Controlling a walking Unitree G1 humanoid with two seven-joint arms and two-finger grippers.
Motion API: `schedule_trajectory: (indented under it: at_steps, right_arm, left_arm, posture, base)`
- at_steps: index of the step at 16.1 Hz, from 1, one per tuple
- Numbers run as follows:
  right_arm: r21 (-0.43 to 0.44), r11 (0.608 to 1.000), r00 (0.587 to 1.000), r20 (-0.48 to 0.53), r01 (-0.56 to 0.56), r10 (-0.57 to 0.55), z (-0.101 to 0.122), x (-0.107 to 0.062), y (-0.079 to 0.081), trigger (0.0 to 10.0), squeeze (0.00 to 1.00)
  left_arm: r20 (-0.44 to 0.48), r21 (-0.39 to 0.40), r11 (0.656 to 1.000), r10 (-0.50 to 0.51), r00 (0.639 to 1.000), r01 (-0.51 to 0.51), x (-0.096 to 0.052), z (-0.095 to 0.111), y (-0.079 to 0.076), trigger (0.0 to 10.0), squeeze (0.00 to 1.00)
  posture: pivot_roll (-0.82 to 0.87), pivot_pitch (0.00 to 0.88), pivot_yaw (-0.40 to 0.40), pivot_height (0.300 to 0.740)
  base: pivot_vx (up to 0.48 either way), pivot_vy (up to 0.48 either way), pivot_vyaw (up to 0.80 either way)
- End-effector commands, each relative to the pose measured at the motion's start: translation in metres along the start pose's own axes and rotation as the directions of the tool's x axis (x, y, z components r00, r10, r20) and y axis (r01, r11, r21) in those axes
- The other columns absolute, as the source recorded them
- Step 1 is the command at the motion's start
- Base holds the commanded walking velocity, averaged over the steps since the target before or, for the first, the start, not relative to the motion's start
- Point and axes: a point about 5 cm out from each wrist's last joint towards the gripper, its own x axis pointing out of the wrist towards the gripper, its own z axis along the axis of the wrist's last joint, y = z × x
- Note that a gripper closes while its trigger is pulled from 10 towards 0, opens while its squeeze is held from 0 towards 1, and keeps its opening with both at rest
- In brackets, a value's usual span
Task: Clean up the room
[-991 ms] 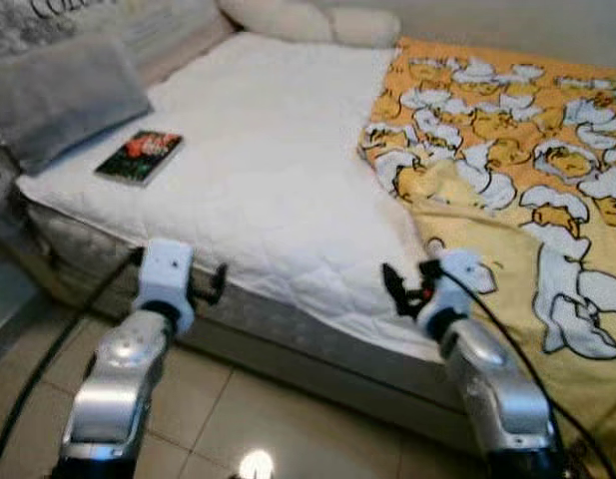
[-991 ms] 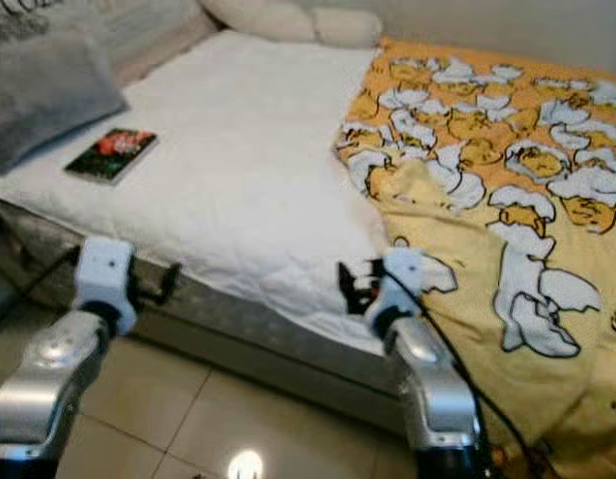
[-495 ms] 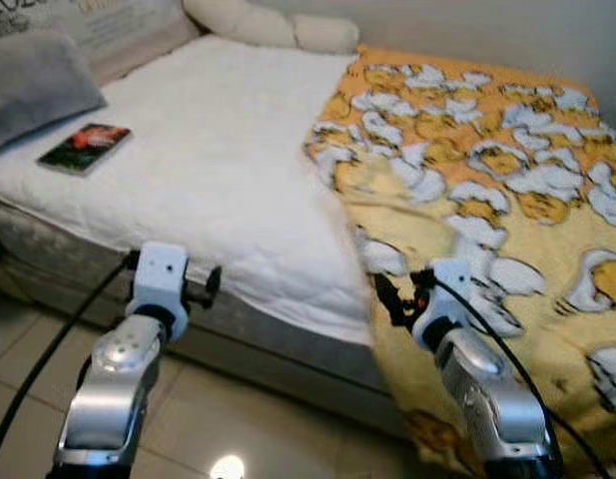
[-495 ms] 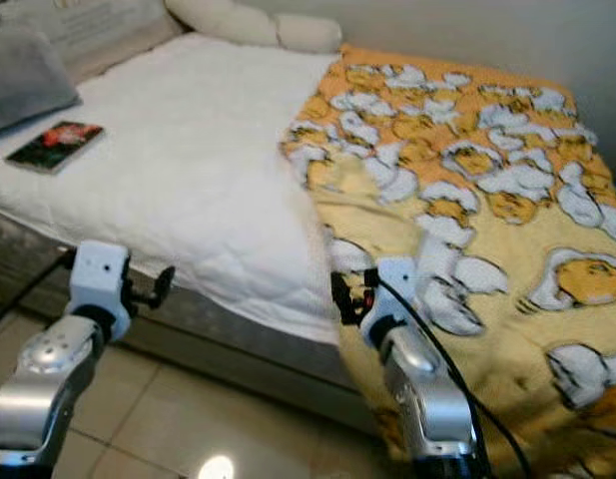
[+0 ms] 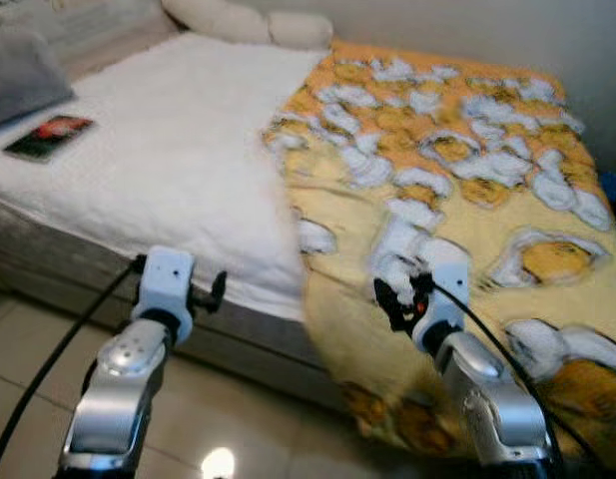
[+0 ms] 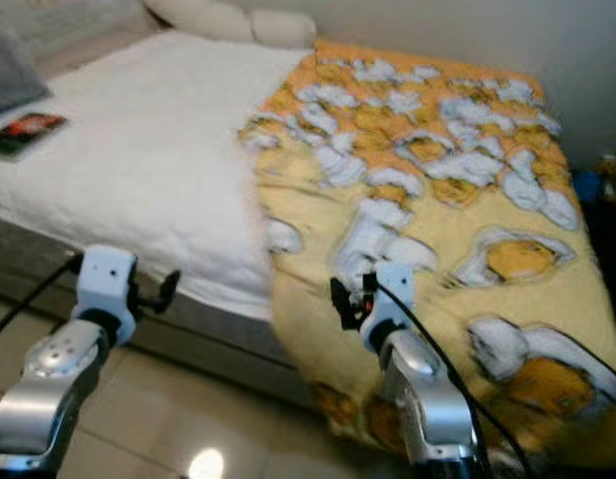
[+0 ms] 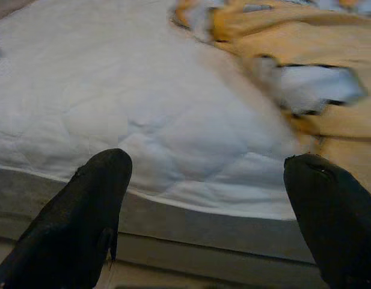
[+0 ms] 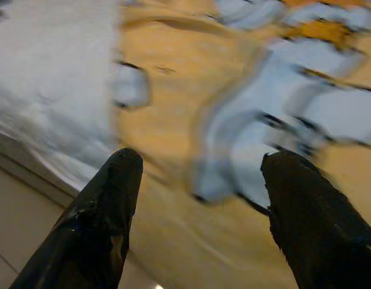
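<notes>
A yellow blanket (image 5: 457, 180) with cartoon egg prints covers the right half of the bed and hangs over its near side. The left half is a bare white quilted mattress cover (image 5: 158, 170). A small book (image 5: 48, 137) with a dark cover lies on it at the far left. My left gripper (image 7: 212, 223) stands open at the mattress's front edge, holding nothing. My right gripper (image 8: 197, 220) stands open just before the hanging blanket, with nothing between its fingers.
A grey pillow (image 5: 18, 75) sits at the bed's far left and cream pillows (image 5: 258, 25) at the head by the wall. Beige floor tiles (image 5: 238, 419) lie under both arms. A dark object (image 6: 602, 185) stands at the bed's far right.
The whole view has swung to the right: the bed and book have slid left in the picture, and more blanket shows. Both grippers keep their pose and stay open.
</notes>
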Motion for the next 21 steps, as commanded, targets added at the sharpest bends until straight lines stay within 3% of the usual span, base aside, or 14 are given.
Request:
schedule_trajectory:
  at_steps: [1,4,5,12,21]
  right_arm:
    - [-0.009,1.0,1.0,0.011,0.015,-0.015,0.0041,-0.0013,-0.003,10.0,0.0]
    - [-0.011,1.0,1.0,0.007,0.012,-0.012,0.0031,-0.0017,-0.0024,10.0,0.0]
    - [-0.01,1.0,1.0,0.007,0.009,-0.009,0.0033,-0.002,-0.0021,10.0,0.0]
    - [-0.007,1.0,1.0,0.013,0.015,-0.015,0.0056,-0.0019,-0.0041,10.0,0.0]
    - [0.0,1.0,1.0,0.016,0.005,-0.005,0.006,-0.0031,-0.0023,10.0,0.0]
  left_arm:
    - [0.019,0.014,1.0,-0.011,1.0,0.01,0.0008,0.004,-0.0033,10.0,1.0]
    - [0.026,0.015,1.0,-0.01,1.0,0.009,0.0008,0.0043,-0.0035,10.0,1.0]
    - [0.021,-0.022,1.0,-0.014,1.0,0.015,0.0012,0.0042,-0.0053,10.0,1.0]
    - [0.04,-0.037,0.999,-0.027,0.999,0.029,0.002,0.0068,-0.0074,10.0,1.0]
    - [0.044,-0.05,0.998,-0.037,0.998,0.039,0.0008,0.0076,-0.0083,10.0,1.0]
  posture:
    - [-0.09,0.0,-0.004,0.74]
    - [-0.1,0.0,-0.003,0.74]
    - [-0.1,0.0,-0.003,0.74]
    - [-0.1,0.0,-0.006,0.74]
    - [-0.1,0.0,-0.008,0.74]
  base:
    - [0.0,-0.364,0.0]
    - [0.0,-0.351,0.0]
    - [0.0,0.0,0.0]
    - [0.0,0.0,0.0]
    - [0.289,0.0,0.0]
